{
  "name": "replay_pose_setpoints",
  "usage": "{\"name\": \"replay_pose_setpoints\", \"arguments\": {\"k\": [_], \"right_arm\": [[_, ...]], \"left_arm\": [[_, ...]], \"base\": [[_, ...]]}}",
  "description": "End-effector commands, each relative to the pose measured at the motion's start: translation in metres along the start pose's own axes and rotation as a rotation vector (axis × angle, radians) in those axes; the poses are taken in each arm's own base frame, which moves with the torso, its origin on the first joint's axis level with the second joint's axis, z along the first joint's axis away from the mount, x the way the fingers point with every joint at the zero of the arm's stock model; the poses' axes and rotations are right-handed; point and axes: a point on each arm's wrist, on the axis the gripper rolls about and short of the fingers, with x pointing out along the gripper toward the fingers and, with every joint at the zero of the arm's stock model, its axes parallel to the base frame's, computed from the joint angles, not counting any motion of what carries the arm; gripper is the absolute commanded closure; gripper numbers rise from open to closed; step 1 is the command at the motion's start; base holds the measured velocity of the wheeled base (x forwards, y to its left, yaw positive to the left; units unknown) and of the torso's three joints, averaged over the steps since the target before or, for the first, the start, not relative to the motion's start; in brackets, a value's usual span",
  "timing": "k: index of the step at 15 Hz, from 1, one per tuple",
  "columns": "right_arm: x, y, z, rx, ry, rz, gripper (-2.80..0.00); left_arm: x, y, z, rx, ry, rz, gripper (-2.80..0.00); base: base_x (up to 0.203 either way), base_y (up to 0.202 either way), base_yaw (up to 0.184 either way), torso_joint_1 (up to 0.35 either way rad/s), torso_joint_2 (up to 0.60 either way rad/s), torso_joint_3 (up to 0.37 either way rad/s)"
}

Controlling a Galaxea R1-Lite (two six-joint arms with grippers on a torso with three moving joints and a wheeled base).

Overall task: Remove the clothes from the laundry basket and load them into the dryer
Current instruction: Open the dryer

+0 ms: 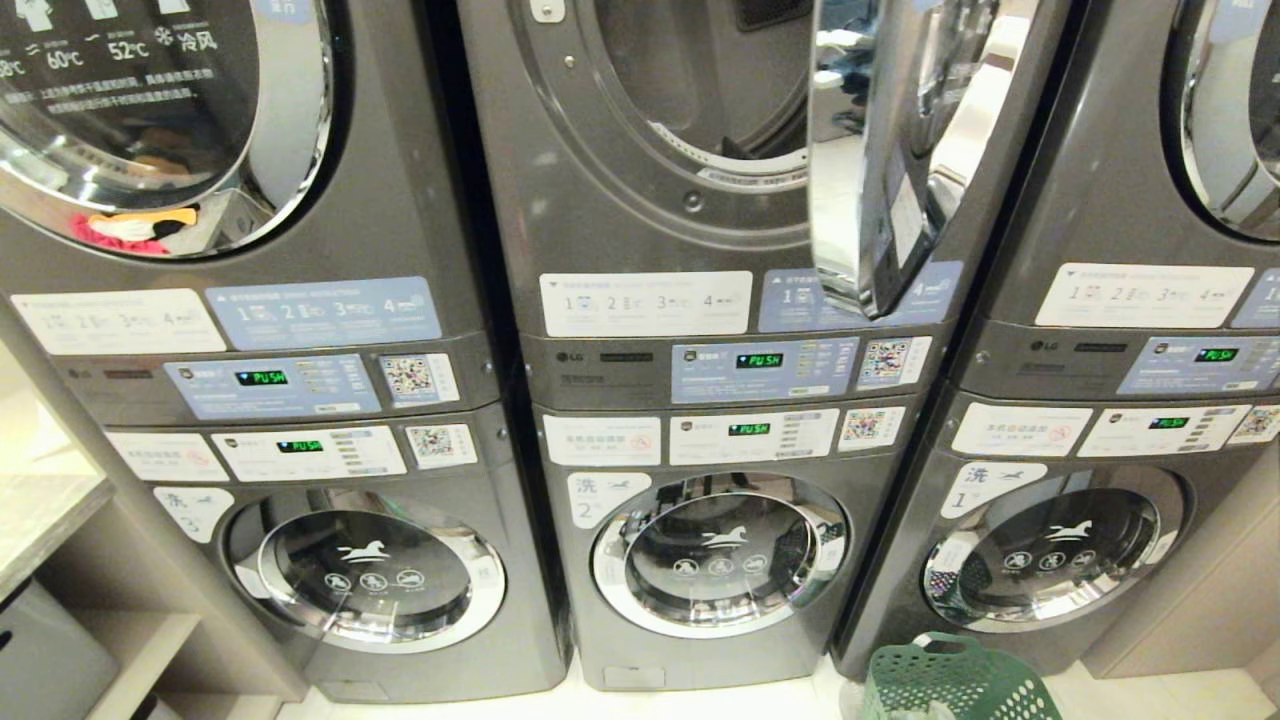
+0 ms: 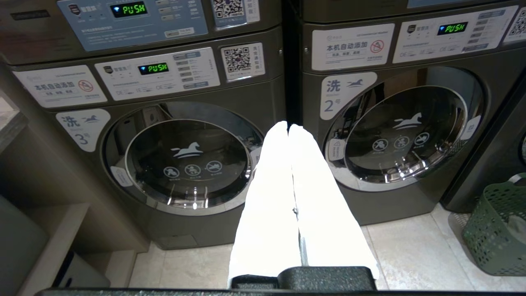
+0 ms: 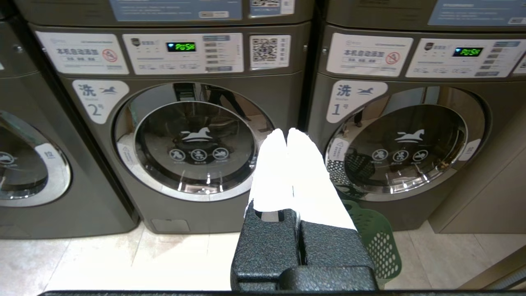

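Head view: green laundry basket (image 1: 955, 682) on the floor at lower right, below the open dryer (image 1: 690, 120). Right gripper (image 3: 287, 135), fingers pressed together and empty, is nearer; left gripper (image 2: 288, 129), likewise closed, sits farther off.

A self-service laundry: 3 stacks of grey dryers (image 1: 640, 150) over numbered washers (image 1: 715, 555), with QR-code payment stickers (image 1: 408, 376).

three grey washers (image 1: 716, 555) with horse-marked doors stood at 6 o'clock; yellow and pink garments (image 1: 135, 230) lay at 10 o'clock.
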Motion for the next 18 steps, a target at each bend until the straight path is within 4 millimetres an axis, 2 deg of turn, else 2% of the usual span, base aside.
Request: {"name": "replay_pose_setpoints", "arguments": {"k": [1, 18], "right_arm": [[0.0001, 0.0, 0.0, 0.0, 0.001, 0.001, 0.0], [0.0002, 0.0, -0.0004, -0.002, 0.002, -0.002, 0.0]], "left_arm": [[0.0002, 0.0, -0.0005, 0.0, 0.004, 0.001, 0.0], [0.0002, 0.0001, -0.0005, -0.012, 0.004, 0.007, 0.0]], "base": [[0.0, -0.198, 0.0, 0.001, 0.0, 0.002], [0.0, -0.195, 0.001, 0.003, 0.0, 0.004]]}}
